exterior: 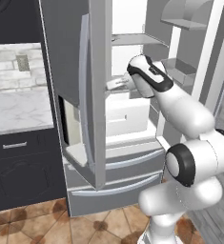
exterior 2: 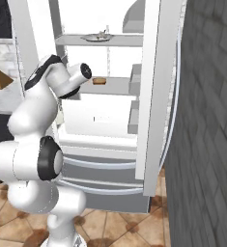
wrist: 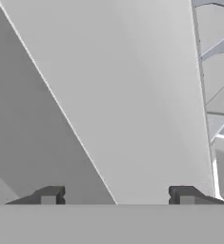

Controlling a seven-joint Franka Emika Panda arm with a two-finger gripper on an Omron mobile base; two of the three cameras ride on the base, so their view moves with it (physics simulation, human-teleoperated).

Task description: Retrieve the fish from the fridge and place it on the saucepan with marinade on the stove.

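The fridge (exterior: 68,57) stands with both upper doors open and its white inside showing. A pale silvery-grey piece, likely the fish (exterior 2: 96,36), lies on the upper shelf. My arm reaches in at middle-shelf height, and my gripper (exterior: 114,85) sits just behind the edge of the left door, well below the fish. In the hand view my gripper (wrist: 116,196) is open with nothing between its fingertips (wrist: 49,195), facing a flat pale grey panel close up. The saucepan, the marinade and the stove are out of view.
A small brown item (exterior 2: 99,81) lies on the middle shelf by my wrist. The open right door (exterior 2: 151,96) carries bins, and a grey brick wall (exterior 2: 206,125) stands beyond it. A marble counter (exterior: 18,109) over dark cabinets lies left of the fridge.
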